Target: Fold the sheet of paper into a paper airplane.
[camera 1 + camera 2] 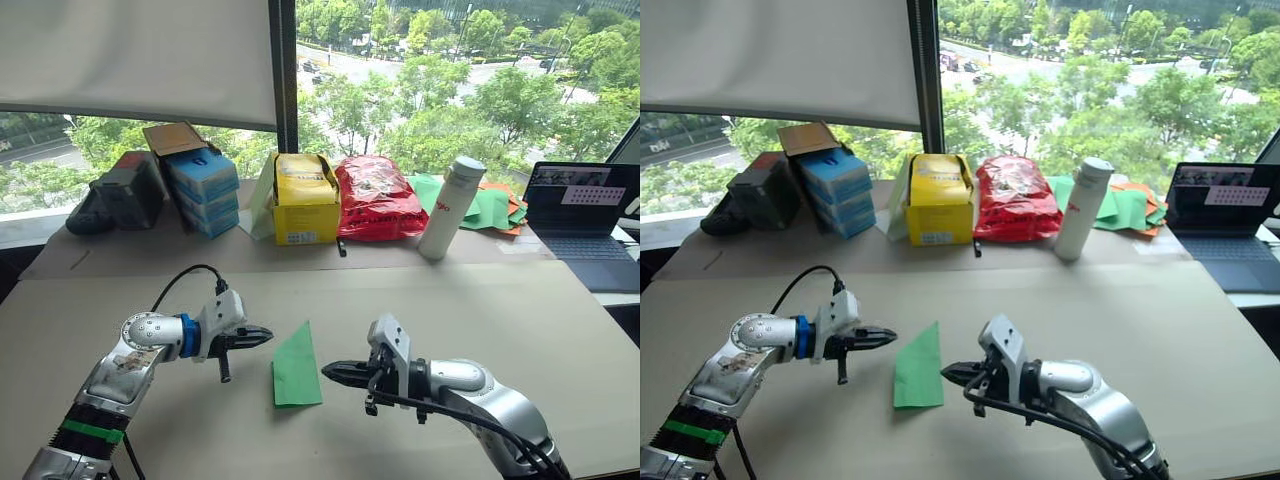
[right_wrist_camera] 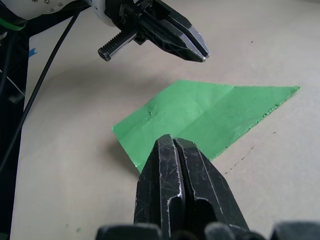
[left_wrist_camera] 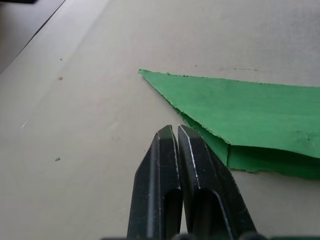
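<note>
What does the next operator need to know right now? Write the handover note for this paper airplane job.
Left gripper: shut, empty, just left of the paper, not touching it.
Right gripper: shut, empty, by the paper's near right edge.
Thin green sheet of paper: lies flat on the tan table between both grippers, already folded into a narrow pointed wedge, tip pointing away from the robot.
Done: the early folds; layers overlap along one edge.
Left: the wing folds, probably; no wings are folded out yet.
</note>
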### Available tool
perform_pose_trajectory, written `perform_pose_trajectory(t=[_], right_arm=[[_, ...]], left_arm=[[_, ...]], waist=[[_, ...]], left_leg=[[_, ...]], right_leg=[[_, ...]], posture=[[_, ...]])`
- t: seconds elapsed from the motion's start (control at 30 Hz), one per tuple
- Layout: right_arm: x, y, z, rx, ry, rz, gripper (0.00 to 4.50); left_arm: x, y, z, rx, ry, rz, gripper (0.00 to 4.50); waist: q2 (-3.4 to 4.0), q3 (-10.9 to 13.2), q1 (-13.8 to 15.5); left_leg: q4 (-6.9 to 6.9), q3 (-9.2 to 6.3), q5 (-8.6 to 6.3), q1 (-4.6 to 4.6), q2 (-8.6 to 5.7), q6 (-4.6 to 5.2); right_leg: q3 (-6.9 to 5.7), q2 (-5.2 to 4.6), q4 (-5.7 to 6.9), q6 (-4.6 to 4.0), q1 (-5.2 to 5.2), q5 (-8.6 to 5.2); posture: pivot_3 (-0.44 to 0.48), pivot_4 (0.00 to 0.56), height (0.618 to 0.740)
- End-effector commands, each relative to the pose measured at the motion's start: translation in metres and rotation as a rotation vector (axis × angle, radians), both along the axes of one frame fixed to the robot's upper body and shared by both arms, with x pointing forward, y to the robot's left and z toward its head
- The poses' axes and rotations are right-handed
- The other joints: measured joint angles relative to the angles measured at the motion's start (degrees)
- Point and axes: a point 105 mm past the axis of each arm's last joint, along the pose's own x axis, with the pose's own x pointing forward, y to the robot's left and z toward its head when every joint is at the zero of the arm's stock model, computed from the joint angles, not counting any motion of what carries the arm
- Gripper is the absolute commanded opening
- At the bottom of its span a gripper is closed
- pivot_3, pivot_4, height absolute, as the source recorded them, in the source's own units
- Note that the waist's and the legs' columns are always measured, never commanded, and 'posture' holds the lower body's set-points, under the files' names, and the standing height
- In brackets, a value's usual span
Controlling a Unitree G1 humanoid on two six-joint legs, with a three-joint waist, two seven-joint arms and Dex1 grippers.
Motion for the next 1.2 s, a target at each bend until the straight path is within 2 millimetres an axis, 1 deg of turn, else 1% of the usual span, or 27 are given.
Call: perform_pose_trajectory(t=[0.03, 0.1, 0.17, 0.27, 0.33, 0.5, 0.63, 0.73, 0.83, 0.97, 1.13, 1.2], right_arm=[[0.0, -0.001, 0.013, 0.031, -0.034, -0.016, 0.0], [0.002, -0.003, 0.013, 0.029, -0.034, -0.027, 0.0], [0.003, -0.003, 0.013, 0.028, -0.034, -0.03, 0.0], [0.005, -0.003, 0.013, 0.026, -0.04, -0.04, 0.0], [0.006, -0.003, 0.015, 0.032, -0.043, -0.051, 0.0], [0.005, -0.004, 0.015, 0.031, -0.042, -0.061, 0.0], [0.002, -0.003, 0.014, 0.031, -0.037, -0.063, 0.0], [0.002, -0.002, 0.014, 0.033, -0.033, -0.069, 0.0], [0.001, -0.002, 0.013, 0.033, -0.032, -0.072, 0.0], [0.001, -0.001, 0.013, 0.035, -0.033, -0.073, 0.0], [0.002, -0.001, 0.013, 0.033, -0.039, -0.08, 0.0], [0.003, -0.002, 0.013, 0.03, -0.045, -0.089, 0.0]], left_arm=[[0.001, 0.003, 0.01, 0.116, -0.132, -0.2, 1.55], [0.009, 0.0, 0.011, 0.203, -0.268, -0.303, 2.24], [0.013, -0.004, 0.011, 0.248, -0.358, -0.387, 2.89], [0.013, -0.01, 0.004, 0.293, -0.409, -0.515, 3.91], [0.012, -0.017, 0.003, 0.285, -0.449, -0.579, 3.91], [0.015, -0.029, 0.009, 0.237, -0.511, -0.633, 3.91], [0.016, -0.036, 0.013, 0.219, -0.528, -0.662, 3.91], [0.016, -0.037, 0.012, 0.224, -0.524, -0.682, 3.91], [0.015, -0.037, 0.008, 0.236, -0.517, -0.693, 3.11], [0.013, -0.037, 0.002, 0.258, -0.507, -0.718, 1.74], [0.014, -0.037, 0.001, 0.279, -0.537, -0.722, 0.04], [0.013, -0.038, 0.0, 0.269, -0.55, -0.718, 0.01]], waist=[[-0.04, 0.03, 0.22], [-0.06, 0.06, 0.49], [-0.08, 0.06, 0.52], [-0.08, 0.06, 0.33], [-0.08, 0.07, 0.25], [-0.14, 0.1, 0.15], [-0.15, 0.11, 0.16], [-0.15, 0.11, 0.2], [-0.15, 0.11, 0.21], [-0.15, 0.11, 0.2], [-0.15, 0.11, 0.23], [-0.15, 0.11, 0.23]], left_leg=[[0.01, 0.0, 0.0, 0.0, -0.01, 0.0], [0.03, 0.0, -0.01, 0.0, -0.07, 0.02], [0.07, 0.0, -0.02, -0.07, -0.1, 0.06], [0.13, 0.02, -0.06, -0.21, -0.16, 0.14], [0.26, 0.02, -0.06, -0.38, -0.21, 0.16], [0.6, 0.01, -0.08, -0.62, -0.12, 0.21], [0.95, 0.01, -0.16, -0.67, -0.07, 0.36], [1.06, 0.01, -0.25, -0.69, -0.09, 0.52], [1.1, 0.02, -0.26, -0.7, -0.11, 0.53], [1.11, 0.02, -0.26, -0.7, -0.12, 0.53], [1.12, 0.02, -0.26, -0.71, -0.12, 0.53], [1.12, 0.02, -0.26, -0.7, -0.12, 0.53]], right_leg=[[-0.08, 0.02, 0.0, 0.0, 0.01, 0.0], [-0.2, 0.01, -0.02, 0.0, 0.02, 0.0], [-0.42, 0.0, -0.03, 0.02, 0.03, 0.01], [-0.56, 0.01, -0.03, 0.07, -0.01, 0.04], [-0.67, 0.13, -0.02, 0.09, -0.07, 0.05], [-0.74, 0.39, -0.01, 0.18, -0.07, 0.1], [-0.74, 0.41, 0.02, 0.24, -0.03, 0.11], [-0.71, 0.39, 0.01, 0.36, 0.01, 0.18], [-0.67, 0.39, 0.01, 0.4, 0.03, 0.2], [-0.68, 0.4, 0.01, 0.41, 0.03, 0.2], [-0.68, 0.4, 0.01, 0.41, 0.03, 0.21], [-0.68, 0.4, 0.01, 0.41, 0.03, 0.21]], posture=[[0.0, 0.15, 0.74], [0.0, 0.15, 0.74], [0.0, 0.15, 0.74], [0.0, 0.15, 0.74], [0.0, 0.15, 0.74], [0.0, 0.15, 0.74], [0.0, 0.15, 0.74], [0.0, 0.15, 0.74], [0.0, 0.15, 0.74], [0.0, 0.15, 0.74], [0.0, 0.15, 0.74], [0.0, 0.15, 0.74]])
